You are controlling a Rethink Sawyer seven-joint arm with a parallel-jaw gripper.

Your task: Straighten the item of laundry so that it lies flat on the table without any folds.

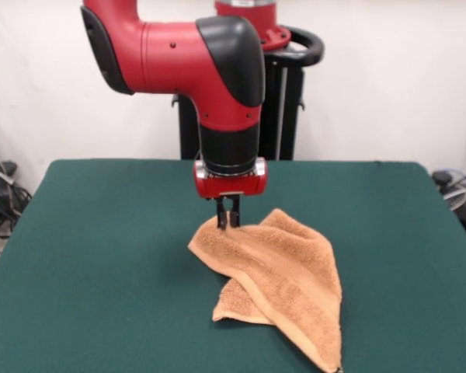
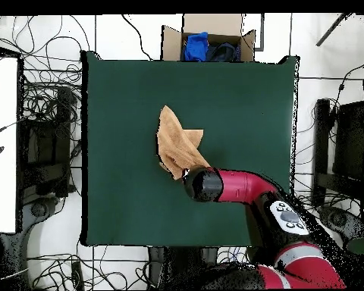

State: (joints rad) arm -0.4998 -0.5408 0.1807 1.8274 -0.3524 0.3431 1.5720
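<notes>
1 orange-tan towel (image 1: 283, 272) of looped terry lies crumpled near the middle of the table (image 1: 101, 256), folded over itself into a rough wedge with 2 layers showing: a lower flap pokes out at the near side and a long upper fold runs to a point at the picture's bottom edge. The table top is dark green and felt-like, flat and rectangular, with rounded corners. The gripper (image 1: 227, 221), 2 thin black fingers under a glossy red and black wrist, is pressed together, pinching the towel's far corner. From overhead, a cardboard box (image 2: 208, 35) holding blue cloth stands beyond the table. No writing is readable.
</notes>
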